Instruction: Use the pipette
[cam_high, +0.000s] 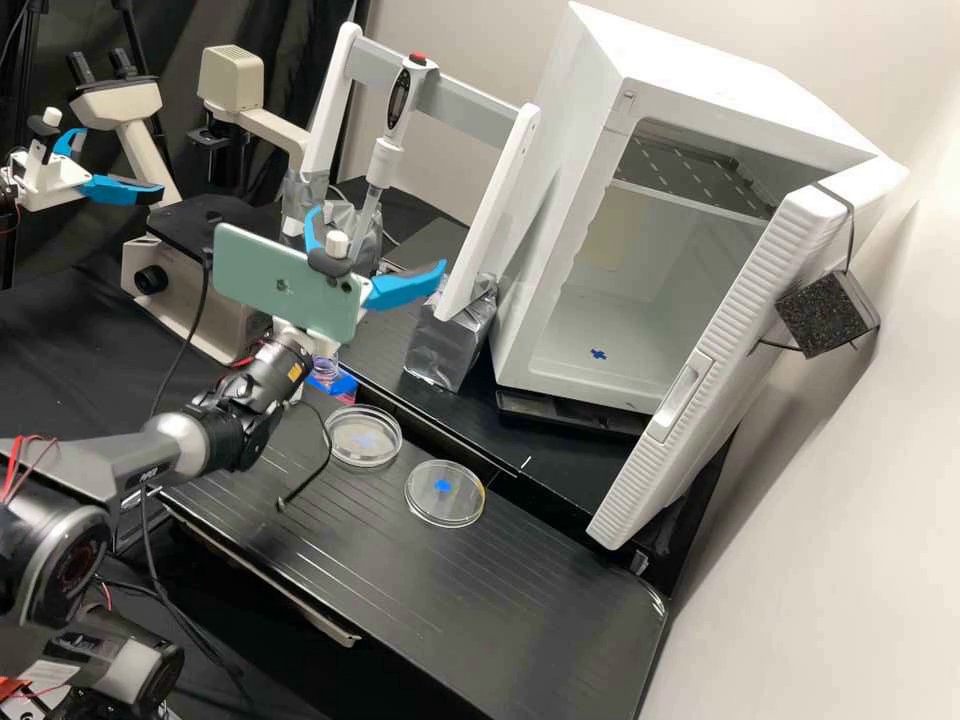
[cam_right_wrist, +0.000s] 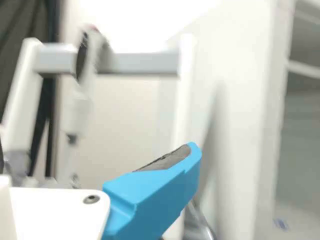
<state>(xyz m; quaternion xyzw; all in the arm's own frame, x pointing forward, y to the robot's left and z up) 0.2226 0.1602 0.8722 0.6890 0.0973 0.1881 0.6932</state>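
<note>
On the table, 2 dishes are set near each other: the left dish is placed slightly farther back than the right dish. Behind them, a stand is positioned, with the pipette held upright at the left part of its crossbar. The stand is flanked by a microscope on the left and a cabinet on the right. Inside the cabinet, 1 shelf is mounted high; its door is swung out at the right.

a white cabinet stands open, well apart from a microscope.
</note>
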